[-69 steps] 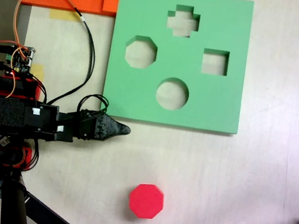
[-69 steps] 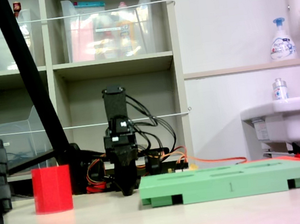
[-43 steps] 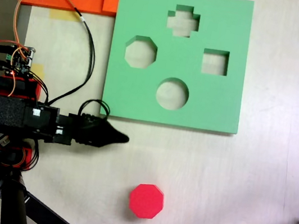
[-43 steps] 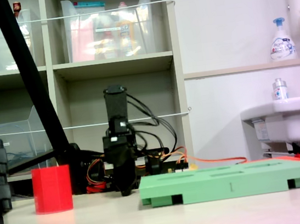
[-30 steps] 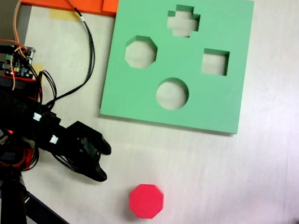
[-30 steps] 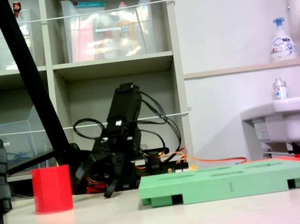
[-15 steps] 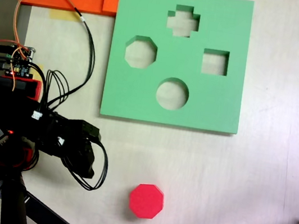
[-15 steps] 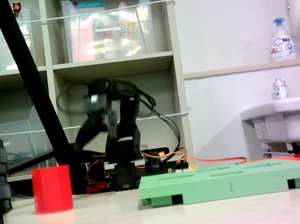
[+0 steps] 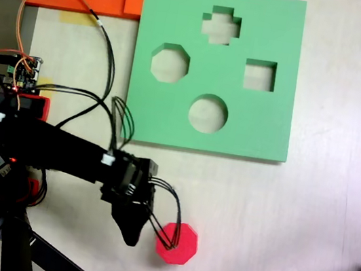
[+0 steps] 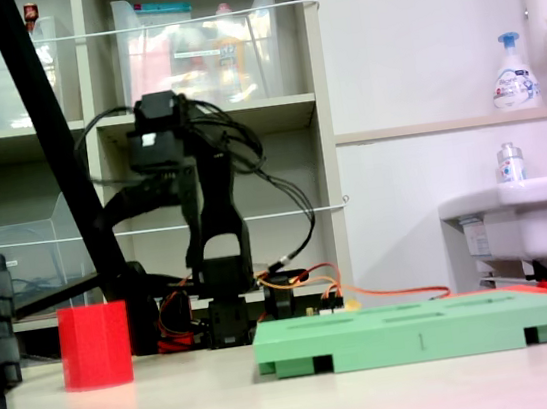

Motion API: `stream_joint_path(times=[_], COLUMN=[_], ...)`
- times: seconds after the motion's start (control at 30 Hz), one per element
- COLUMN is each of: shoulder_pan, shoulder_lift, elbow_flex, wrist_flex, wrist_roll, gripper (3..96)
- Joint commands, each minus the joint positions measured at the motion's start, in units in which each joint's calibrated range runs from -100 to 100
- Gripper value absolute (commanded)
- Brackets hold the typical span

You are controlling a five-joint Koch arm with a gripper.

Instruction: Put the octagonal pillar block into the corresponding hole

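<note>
approach step: pincer [image 9: 132,232], state not discernible, hovers beside red block [image 9: 178,244]; next, lower and grip, then carry to eight-sided hole [image 9: 170,63].

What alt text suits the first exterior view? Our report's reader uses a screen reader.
Seen from above, a black robot arm's gripper reaches beside a red octagonal foam block on a pale table. Above lies a green foam board with its empty octagonal hole.

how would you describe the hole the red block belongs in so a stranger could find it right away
Find the square green foam board at the top of the first exterior view; it has four cutouts. The corresponding hole is the one nearest the first exterior view's left edge of the board, below and left of the cross-shaped cutout. Unlike the round cutout and square cutout, it has eight sides.
</note>
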Motion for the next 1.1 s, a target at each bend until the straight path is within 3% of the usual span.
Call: stream_joint_path(times=[0.03, 0.5, 1.0, 1.03, 1.1], shoulder_pan=[-0.6, -2.7, -4.5, -4.5, -4.4], shoulder_lift=[10.5, 43.1, 52.2, 52.4, 52.4], elbow_flex=[8.2, 26.9, 28.4, 28.4, 28.4], wrist_flex=[-2.9, 1.6, 3.0, 3.0, 3.0], wrist_roll=[-0.3, -2.8, -4.6, -4.6, -4.6], gripper=[85.7, 85.6, 84.9, 83.2, 70.3])
